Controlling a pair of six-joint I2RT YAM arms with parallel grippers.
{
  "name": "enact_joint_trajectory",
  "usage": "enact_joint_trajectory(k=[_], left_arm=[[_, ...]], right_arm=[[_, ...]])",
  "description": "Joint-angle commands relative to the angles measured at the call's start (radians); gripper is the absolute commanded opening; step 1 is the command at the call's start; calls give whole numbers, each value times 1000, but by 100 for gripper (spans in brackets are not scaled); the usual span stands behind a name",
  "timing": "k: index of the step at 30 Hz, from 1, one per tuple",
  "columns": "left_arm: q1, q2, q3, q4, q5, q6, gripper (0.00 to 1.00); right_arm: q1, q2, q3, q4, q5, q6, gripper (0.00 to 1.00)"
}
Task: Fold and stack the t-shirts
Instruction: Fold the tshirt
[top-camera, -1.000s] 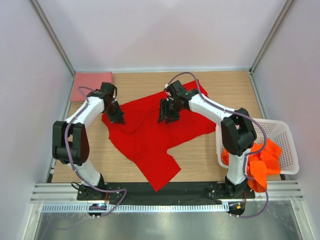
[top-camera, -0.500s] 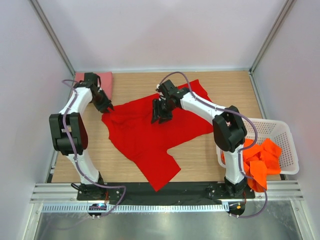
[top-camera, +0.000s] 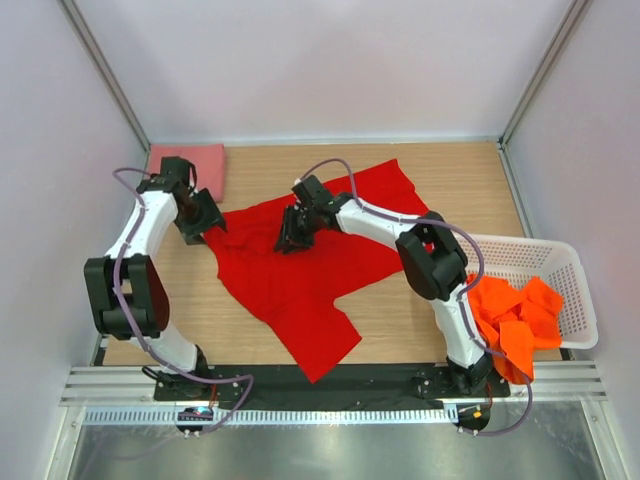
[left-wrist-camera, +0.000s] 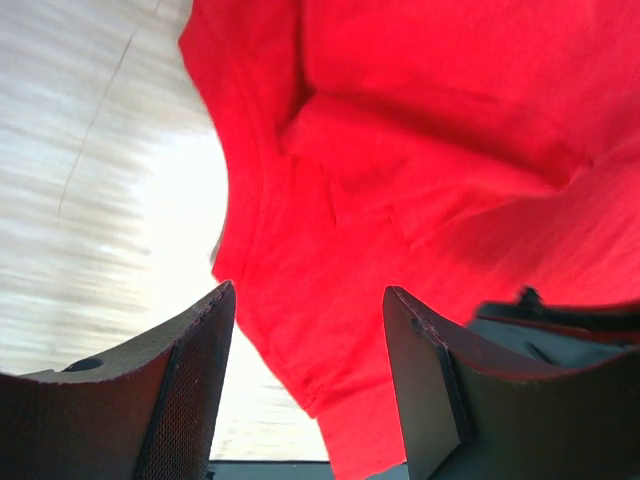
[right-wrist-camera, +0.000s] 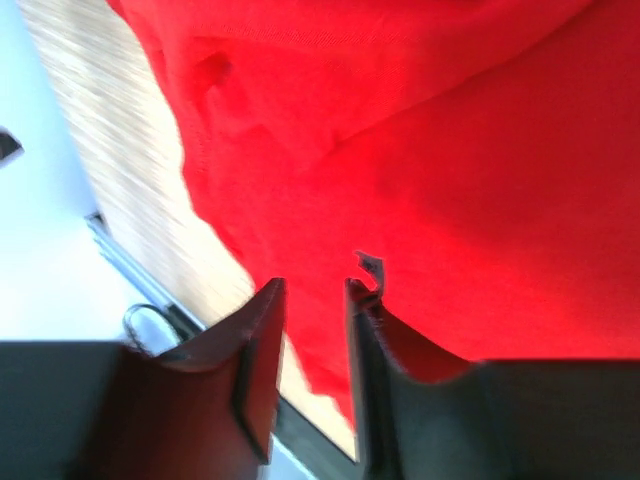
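A bright red t-shirt lies spread and wrinkled across the middle of the table. Its left sleeve hem lies under my left gripper, which hangs open over it holding nothing; from above, that gripper is at the shirt's left corner. My right gripper hovers over the shirt's upper middle. In its wrist view the right gripper stands open by a narrow gap with red cloth below. A folded salmon pink t-shirt lies at the back left. Orange t-shirts fill the basket.
A white lattice basket stands at the right table edge beside the right arm's base. Grey walls close in the table on three sides. Bare wood shows in front of the red shirt on the right.
My left gripper has opened, let go of the red shirt's left corner and drawn back to the left. The right gripper has slid left across the shirt while its jaws narrowed.
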Motion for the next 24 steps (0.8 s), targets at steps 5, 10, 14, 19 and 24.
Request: enact_joint_trajectory(k=[5, 10, 14, 19, 24], left_arm=[[-1, -158, -118, -3, 59, -10, 61], [-1, -266, -162, -7, 45, -10, 61], [-2, -307, -167, -22, 37, -8, 61], [1, -318, -173, -27, 45, -10, 61], [-1, -323, -178, -32, 34, 2, 61]], right_arm=[[50, 40, -18, 186, 57, 241, 41], [62, 65, -1, 154, 141, 301, 38], [64, 86, 21, 148, 178, 347, 32], [72, 112, 61, 155, 192, 382, 31], [76, 132, 73, 160, 186, 408, 31]])
